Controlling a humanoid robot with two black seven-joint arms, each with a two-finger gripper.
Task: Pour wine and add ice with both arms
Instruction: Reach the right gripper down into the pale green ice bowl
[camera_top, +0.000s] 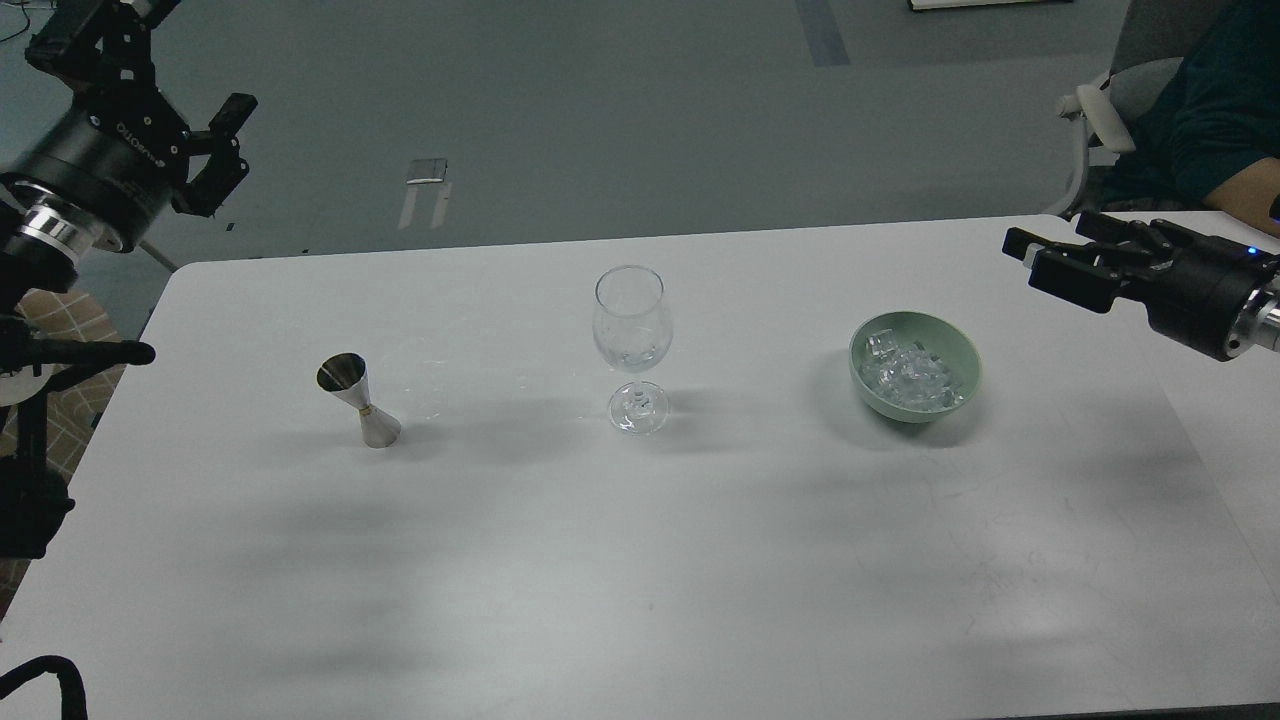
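A clear, empty-looking wine glass (632, 335) stands upright at the table's middle. A steel jigger (358, 400) stands to its left. A green bowl (968, 352) to its right holds a pile of clear ice cubes (908, 378). My left gripper (150, 75) is open, raised beyond the table's back left corner, well up and left of the jigger. My right gripper (1045, 255) is open and empty, its fingers pointing left, just right of and above the bowl.
The white table (640, 560) fills most of the view, with a second table edge at the right (1230, 440). A seated person in a dark top (1210, 110) and a chair (1095, 110) are at the back right. A checked seat (60, 330) is at the left.
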